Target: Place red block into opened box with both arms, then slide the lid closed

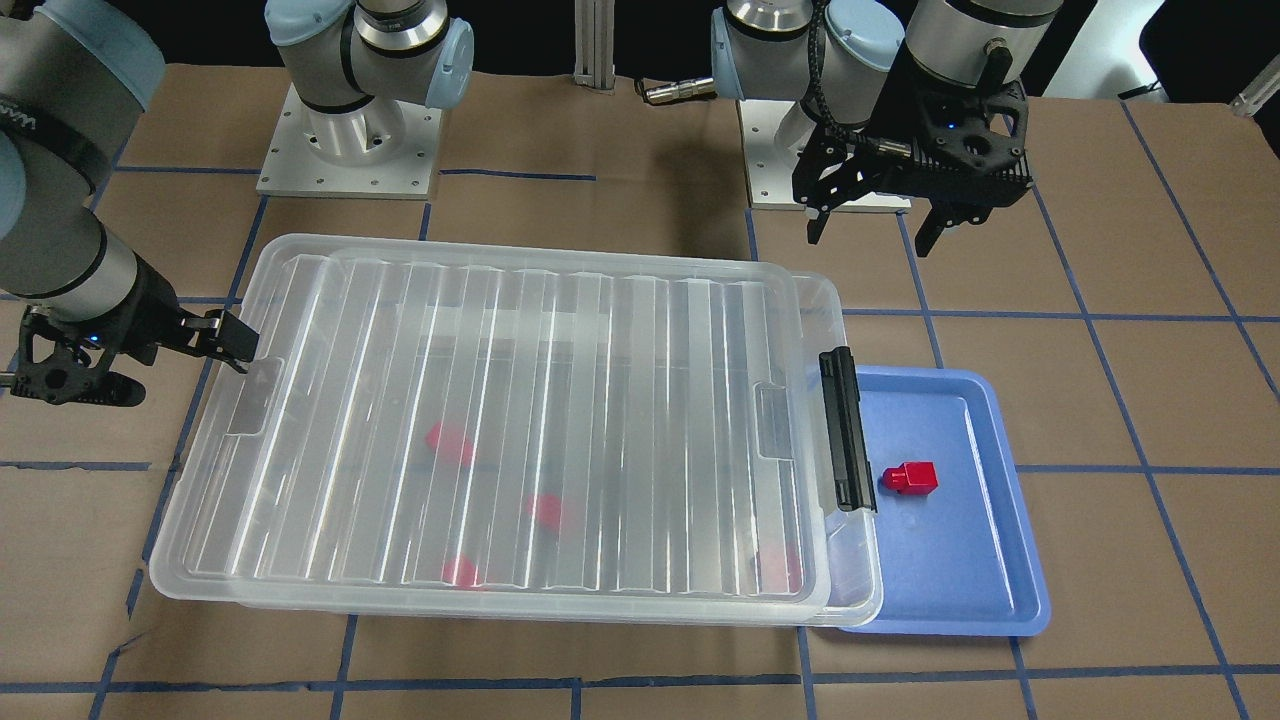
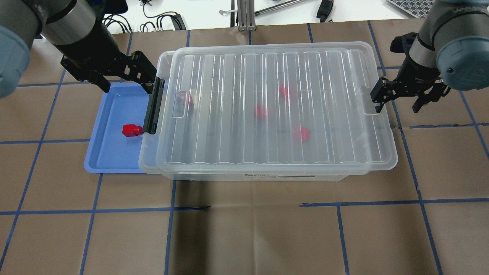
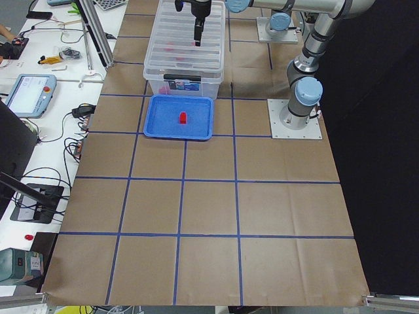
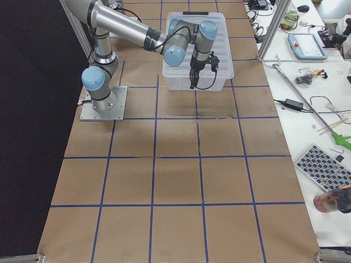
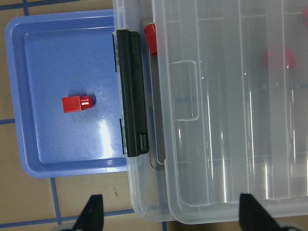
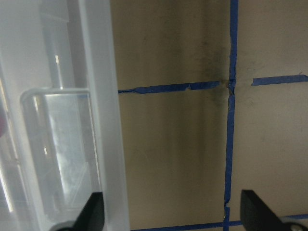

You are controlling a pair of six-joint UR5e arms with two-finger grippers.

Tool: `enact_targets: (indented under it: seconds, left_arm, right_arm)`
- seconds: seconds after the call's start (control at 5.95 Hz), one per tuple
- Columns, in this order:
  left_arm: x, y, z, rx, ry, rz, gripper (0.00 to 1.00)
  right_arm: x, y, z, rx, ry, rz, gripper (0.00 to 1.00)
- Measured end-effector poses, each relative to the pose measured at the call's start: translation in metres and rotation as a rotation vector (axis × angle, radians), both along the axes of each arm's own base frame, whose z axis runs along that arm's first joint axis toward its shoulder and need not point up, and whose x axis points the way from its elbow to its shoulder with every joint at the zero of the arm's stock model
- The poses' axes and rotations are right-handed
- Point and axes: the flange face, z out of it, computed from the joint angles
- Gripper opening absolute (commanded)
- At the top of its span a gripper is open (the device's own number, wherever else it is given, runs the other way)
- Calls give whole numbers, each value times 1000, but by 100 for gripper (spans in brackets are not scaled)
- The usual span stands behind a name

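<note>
One red block lies on a blue tray beside the box's black latch bar. The clear box holds several more red blocks, blurred under the ribbed lid. That lid covers most of the box, sits shifted toward my right arm, and leaves a narrow strip open at the latch end. My left gripper hangs open and empty above the tray's far edge and the latch. My right gripper is open at the lid's other short end, next to the lid's tab.
Brown paper with a blue tape grid covers the table. Both arm bases stand on the robot's side of the box. Cables and tools lie past the table's far edge.
</note>
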Motion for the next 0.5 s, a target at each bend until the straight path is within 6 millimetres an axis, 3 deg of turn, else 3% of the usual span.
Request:
enact_targets:
  seconds: [0.5]
  left_arm:
    - [3, -1, 3, -1, -6, -11, 99]
  right_arm:
    - [-24, -5, 5, -47, 23, 55, 100]
